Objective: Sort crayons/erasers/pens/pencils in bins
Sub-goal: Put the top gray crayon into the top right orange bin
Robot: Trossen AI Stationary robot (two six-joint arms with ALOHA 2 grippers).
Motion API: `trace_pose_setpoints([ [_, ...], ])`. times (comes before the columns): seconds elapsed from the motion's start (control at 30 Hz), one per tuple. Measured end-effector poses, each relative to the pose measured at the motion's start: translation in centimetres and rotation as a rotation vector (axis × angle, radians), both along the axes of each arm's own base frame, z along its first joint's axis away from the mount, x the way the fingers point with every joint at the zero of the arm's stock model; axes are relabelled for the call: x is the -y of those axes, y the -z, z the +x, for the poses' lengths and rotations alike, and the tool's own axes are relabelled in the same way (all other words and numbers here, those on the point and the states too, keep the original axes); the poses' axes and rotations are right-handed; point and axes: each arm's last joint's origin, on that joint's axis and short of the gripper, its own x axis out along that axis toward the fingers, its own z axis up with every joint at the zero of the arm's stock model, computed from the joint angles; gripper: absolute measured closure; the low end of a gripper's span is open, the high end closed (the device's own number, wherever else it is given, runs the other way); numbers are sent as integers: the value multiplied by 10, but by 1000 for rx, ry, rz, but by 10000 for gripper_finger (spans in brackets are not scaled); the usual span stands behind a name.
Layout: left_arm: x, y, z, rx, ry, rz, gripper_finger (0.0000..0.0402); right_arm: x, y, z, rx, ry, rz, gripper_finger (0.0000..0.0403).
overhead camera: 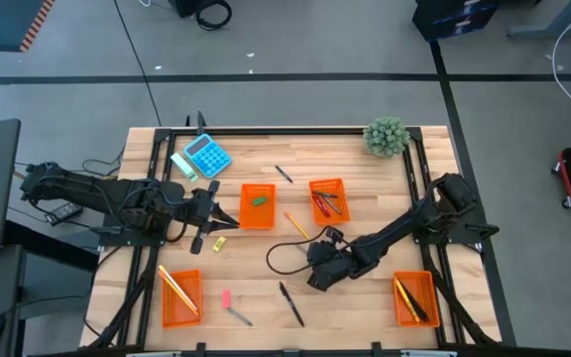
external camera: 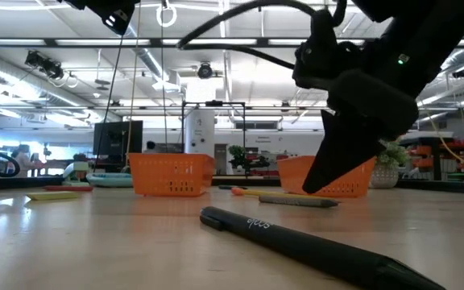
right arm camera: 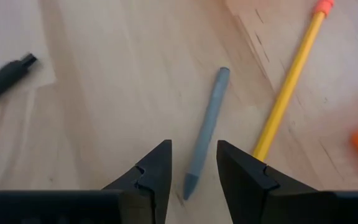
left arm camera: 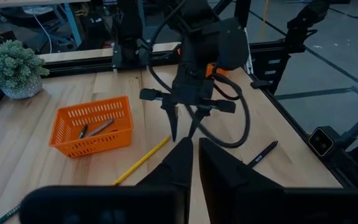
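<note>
I work at a wooden bench (overhead camera: 365, 297) with two dark arms. Four orange bins sit on it: one near the middle with a green eraser (overhead camera: 259, 200) inside (overhead camera: 258, 214), one just beside it toward the plant holding crayons (overhead camera: 329, 211), one at my left front corner with yellow pencils (overhead camera: 180, 307), and one at my right front corner also with long sticks (overhead camera: 416, 309). A blue calculator (overhead camera: 207, 156) and a small green plant (overhead camera: 386, 136) stand at the far edge.

My right tool (overhead camera: 317, 281) hangs low over the middle of the bench, jaws spread and empty. Between the jaw tips lies a grey crayon (right arm camera: 206, 134) flat on the wood, untouched, with a yellow pencil (right arm camera: 288, 87) just beside it and a black pen (right arm camera: 5, 79) farther off.

My left tool (overhead camera: 228, 220) waits near the eraser bin, jaws nearly clenched with nothing between them.

Loose on the bench: that same black pen (overhead camera: 291, 303) near the front edge, a pink eraser (overhead camera: 226, 298), and a yellow eraser (overhead camera: 219, 242) below my left tool.
</note>
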Motion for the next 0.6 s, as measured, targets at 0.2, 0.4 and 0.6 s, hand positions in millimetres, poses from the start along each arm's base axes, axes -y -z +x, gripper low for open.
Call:
trace_pose_setpoints([
  [0.2,0,0,0,0,-1,0,364,3,11,-9,-33,10,41,270],
  [0.4,0,0,0,0,-1,0,369,5,17,-14,-4,26,53,270],
  [0.6,0,0,0,0,0,0,362,6,18,-14,10,16,39,291],
])
